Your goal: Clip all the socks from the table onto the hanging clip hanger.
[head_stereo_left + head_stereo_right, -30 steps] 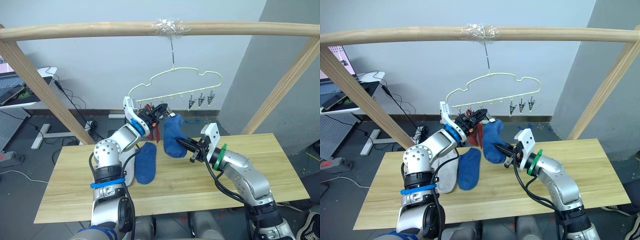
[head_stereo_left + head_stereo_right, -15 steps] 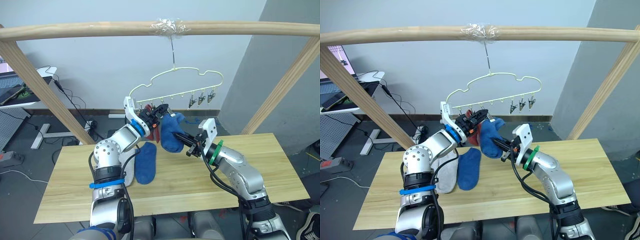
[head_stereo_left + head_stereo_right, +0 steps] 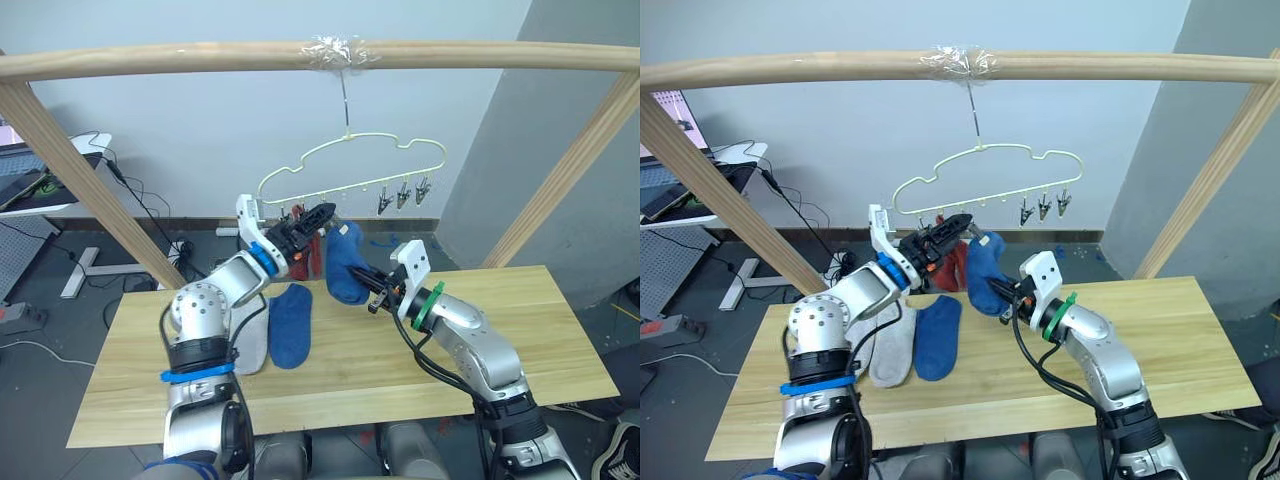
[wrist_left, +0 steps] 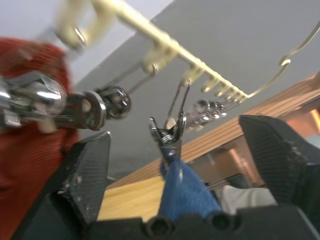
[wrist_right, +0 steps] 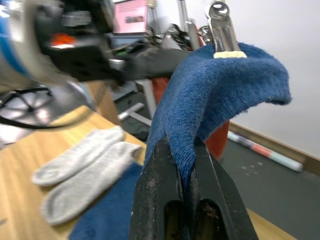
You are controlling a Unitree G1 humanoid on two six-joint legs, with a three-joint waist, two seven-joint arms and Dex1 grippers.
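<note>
Fingers first: the right gripper (image 5: 186, 165) has its two black fingers pinched tight on the lower part of a blue sock (image 5: 215, 95), while the left gripper (image 4: 172, 165) stands wide apart on either side of a metal clip (image 4: 169, 136), touching nothing that I can see. That clip hangs from the bar of the clip hanger (image 3: 350, 165), and it looks to have bitten the top edge of the blue sock already. So the sock is up in the air just below the hanger's bar, clipped at the top and held lower down by the right arm. Right beside it, under the same bar, hang the red socks (image 3: 952, 262). Three clips (image 3: 402, 195) at the far right end of the bar are bare. Well below the hanger, on the table (image 3: 540, 330), lie another blue sock (image 3: 291, 325) and two grey socks (image 3: 885, 345) side by side.

The risk, as I judge it: the clip's bite may be shallow. If the right gripper pulls away before letting go, the sock could tear free and drop, or the hanger could swing on its hook from the wooden pole (image 3: 200, 58) and knock the left fingers.
</note>
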